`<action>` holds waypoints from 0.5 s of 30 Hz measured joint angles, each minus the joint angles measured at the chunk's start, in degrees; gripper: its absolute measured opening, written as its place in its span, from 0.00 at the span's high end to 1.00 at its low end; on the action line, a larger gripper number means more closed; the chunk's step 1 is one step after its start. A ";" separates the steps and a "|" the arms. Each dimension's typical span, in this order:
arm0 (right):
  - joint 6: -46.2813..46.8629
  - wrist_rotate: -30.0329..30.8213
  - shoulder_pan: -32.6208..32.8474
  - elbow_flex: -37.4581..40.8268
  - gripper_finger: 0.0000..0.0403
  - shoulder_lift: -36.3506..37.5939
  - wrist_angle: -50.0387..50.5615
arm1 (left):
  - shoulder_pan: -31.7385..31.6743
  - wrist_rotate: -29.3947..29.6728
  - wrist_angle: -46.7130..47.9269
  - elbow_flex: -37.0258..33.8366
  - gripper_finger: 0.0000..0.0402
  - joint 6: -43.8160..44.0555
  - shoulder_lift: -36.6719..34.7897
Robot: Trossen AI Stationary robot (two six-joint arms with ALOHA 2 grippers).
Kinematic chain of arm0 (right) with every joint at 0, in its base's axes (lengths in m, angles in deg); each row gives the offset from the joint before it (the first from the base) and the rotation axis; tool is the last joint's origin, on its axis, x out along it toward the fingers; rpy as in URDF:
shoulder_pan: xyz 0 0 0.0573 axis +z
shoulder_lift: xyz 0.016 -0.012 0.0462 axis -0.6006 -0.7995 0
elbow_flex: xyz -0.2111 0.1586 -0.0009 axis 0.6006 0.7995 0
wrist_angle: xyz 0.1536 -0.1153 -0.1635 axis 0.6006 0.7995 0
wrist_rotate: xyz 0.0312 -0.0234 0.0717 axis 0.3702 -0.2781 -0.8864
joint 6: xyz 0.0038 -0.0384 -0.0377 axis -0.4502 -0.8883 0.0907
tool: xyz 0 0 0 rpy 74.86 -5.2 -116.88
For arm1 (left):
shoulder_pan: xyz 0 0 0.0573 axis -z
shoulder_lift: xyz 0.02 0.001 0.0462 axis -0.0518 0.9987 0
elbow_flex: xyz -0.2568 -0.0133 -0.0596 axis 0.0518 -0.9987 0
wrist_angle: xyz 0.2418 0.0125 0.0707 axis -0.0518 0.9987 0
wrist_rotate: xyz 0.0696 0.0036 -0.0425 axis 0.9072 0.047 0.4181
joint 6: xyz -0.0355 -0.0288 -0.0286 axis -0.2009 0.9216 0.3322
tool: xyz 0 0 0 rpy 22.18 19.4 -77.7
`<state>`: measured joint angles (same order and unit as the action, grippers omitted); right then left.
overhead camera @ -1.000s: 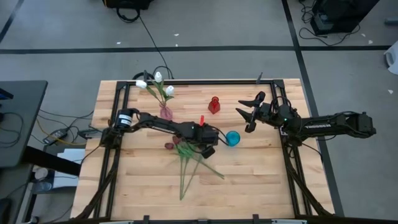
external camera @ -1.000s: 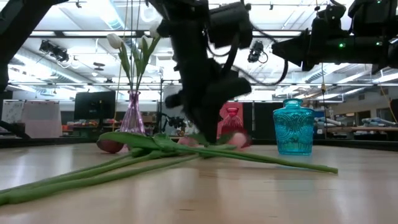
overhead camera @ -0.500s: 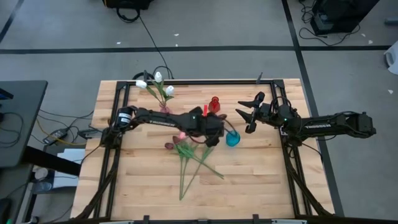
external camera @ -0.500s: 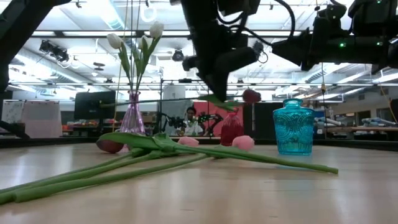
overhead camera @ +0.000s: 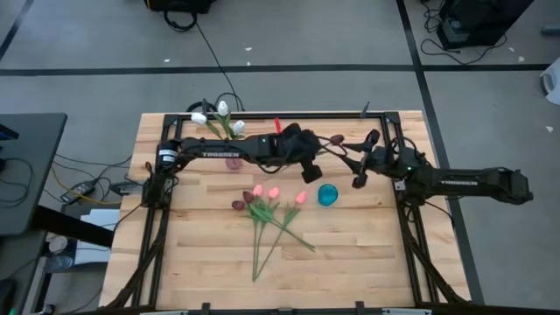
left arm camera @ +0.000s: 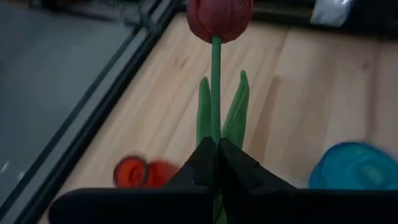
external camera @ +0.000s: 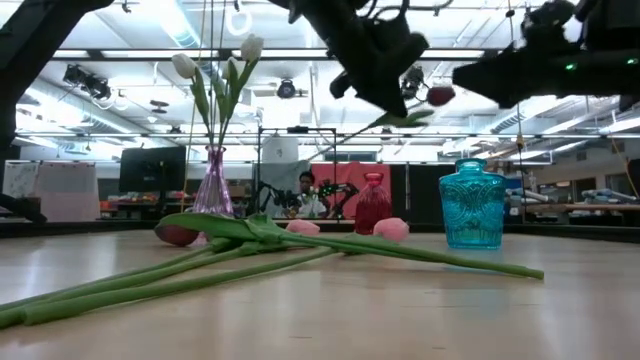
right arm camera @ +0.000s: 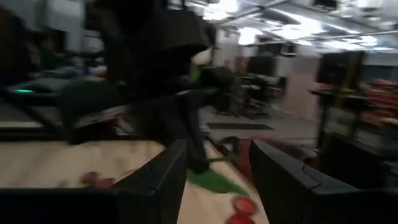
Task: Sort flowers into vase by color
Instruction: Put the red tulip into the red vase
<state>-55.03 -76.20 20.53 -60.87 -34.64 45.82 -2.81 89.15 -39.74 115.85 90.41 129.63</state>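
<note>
My left gripper is shut on a dark red tulip, held high above the table's far middle, over the red vase. The tulip's head points toward my right gripper, which is open and empty just beyond it. The red vase stands beside the blue vase. A purple vase holds white tulips. Several pink and dark red tulips lie flat on the table. My left gripper pinches the tulip's thin green stem between its two fingertips, just below the leaves. The flower is lifted clear of the table. Its stem runs on past the fingertips, slanting a little upward, with the head at the free end.
The blue vase stands near the table's middle right, under the two grippers. The loose tulips' stems reach toward the near edge. A black frame runs along the table's sides. Bare wood lies at the near right.
My left gripper has risen from the pile of tulips with one dark red tulip and carried it toward the far edge and the right, up over the red vase and toward my right gripper. The tulip is lifted clear; the other flowers stay on the table.
</note>
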 joint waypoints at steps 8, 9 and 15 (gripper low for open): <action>0.22 -9.26 -0.28 0.02 0.54 12.97 10.57 | 3.31 -0.29 -18.23 -11.25 0.96 -5.79 -3.74; 0.24 -10.34 -0.40 0.00 0.54 14.22 11.48 | 3.42 -0.24 -20.39 -13.31 0.96 -5.64 -4.68; 1.75 -22.69 -1.19 0.00 0.54 16.84 12.71 | 3.55 0.49 -43.63 -28.26 0.97 -5.01 -10.41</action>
<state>-53.27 -98.89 19.34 -60.87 -17.80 58.53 0.74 89.64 -83.36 87.59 85.39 119.23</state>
